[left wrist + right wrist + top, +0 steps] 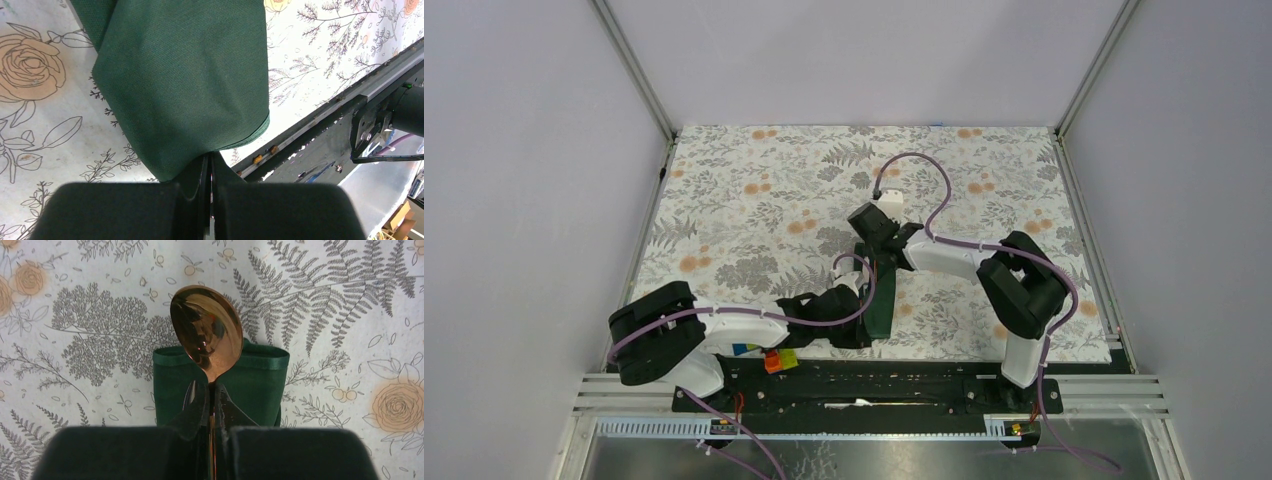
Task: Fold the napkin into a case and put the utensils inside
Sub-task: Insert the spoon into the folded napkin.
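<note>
The floral-covered table (pixel 754 180) bears the folded dark green napkin (pixel 881 310) and colourful blocks (pixel 776 360).

White-and-black left arm (pixel 744 322) and right arm (pixel 944 257), each with lilac cable (pixel 916 155).

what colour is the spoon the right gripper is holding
Shiny copper spoon, pinched by the right gripper; clearest in the right wrist view.
</note>
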Robot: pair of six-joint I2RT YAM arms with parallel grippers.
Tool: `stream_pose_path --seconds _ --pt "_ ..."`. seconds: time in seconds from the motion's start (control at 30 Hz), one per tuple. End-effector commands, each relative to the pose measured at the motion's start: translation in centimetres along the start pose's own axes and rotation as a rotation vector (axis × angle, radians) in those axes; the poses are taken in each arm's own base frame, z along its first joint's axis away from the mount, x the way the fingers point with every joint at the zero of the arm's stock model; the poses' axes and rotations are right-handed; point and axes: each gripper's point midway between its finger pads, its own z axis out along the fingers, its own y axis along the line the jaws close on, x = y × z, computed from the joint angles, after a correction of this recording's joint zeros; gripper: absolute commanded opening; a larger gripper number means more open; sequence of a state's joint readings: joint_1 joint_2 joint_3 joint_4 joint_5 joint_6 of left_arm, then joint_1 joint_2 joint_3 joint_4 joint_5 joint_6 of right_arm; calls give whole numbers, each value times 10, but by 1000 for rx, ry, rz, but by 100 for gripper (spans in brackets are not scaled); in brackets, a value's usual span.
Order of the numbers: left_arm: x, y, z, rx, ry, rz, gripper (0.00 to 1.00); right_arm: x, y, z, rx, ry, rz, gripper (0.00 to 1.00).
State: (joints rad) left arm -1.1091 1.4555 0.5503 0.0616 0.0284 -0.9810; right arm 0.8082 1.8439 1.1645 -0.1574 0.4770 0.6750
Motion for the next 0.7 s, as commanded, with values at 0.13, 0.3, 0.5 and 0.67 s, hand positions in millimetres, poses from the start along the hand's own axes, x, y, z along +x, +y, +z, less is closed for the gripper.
stream_pose_path --seconds 0.13,0.3,0.5,0.67 --pt "-3 6 3 -20 -11 -12 1 7 2 -22 3 10 26 0" --pt "-3 6 3 -21 -11 -14 1 18 1 -28 4 31 25 0" --pt "-3 7 3 -23 -11 -13 1 35 2 -32 -2 67 22 0" --pt "-4 7 4 -27 -13 -14 1 43 2 -34 -1 91 32 0"
